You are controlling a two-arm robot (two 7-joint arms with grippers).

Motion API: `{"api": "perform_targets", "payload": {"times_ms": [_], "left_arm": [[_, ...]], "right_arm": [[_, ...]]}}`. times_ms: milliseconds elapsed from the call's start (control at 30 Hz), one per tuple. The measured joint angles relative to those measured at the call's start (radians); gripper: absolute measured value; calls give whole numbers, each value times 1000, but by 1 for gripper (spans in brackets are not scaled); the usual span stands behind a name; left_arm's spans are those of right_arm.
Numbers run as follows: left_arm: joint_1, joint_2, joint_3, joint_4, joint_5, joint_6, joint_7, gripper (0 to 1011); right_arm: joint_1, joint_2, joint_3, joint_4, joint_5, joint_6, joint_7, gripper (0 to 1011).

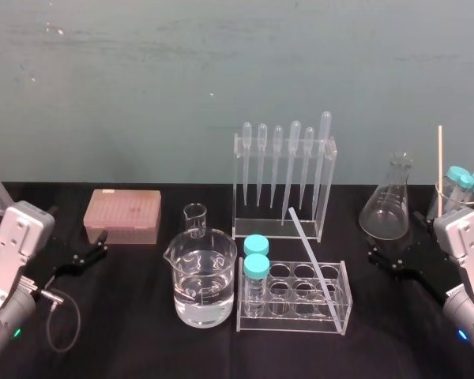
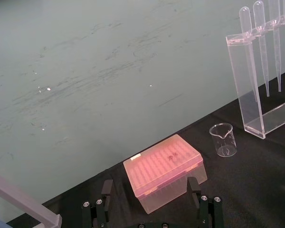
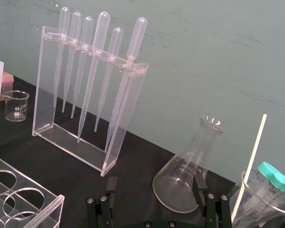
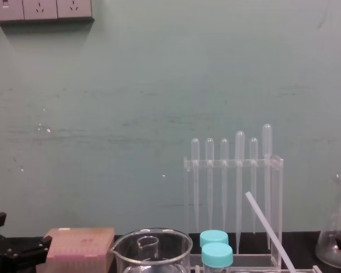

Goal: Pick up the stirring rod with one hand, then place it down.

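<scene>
The stirring rod leaned in the tube rack; I judged it light, stiff, slick and brittle, best pinched mid-shaft above the rack by my wide-spread right gripper, the left gripper parked equally wide.

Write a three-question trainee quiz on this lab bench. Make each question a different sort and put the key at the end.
1. True or false: the right gripper is holding the stirring rod.
2. How many pipettes hang in the pipette rack? A) four B) six C) eight
3. Fill in: the left gripper and the right gripper both have their fingers ___.

Key:
1. False. The stirring rod leans tilted in the tube rack, and neither gripper touches it.
2. B
3. open
</scene>
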Motion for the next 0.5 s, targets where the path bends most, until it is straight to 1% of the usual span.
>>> {"api": "perform_targets", "payload": {"times_ms": [500], "left_arm": [[0, 0, 0, 0, 0, 0, 0, 1000]], "right_arm": [[0, 0, 0, 0, 0, 0, 0, 1003]]}}
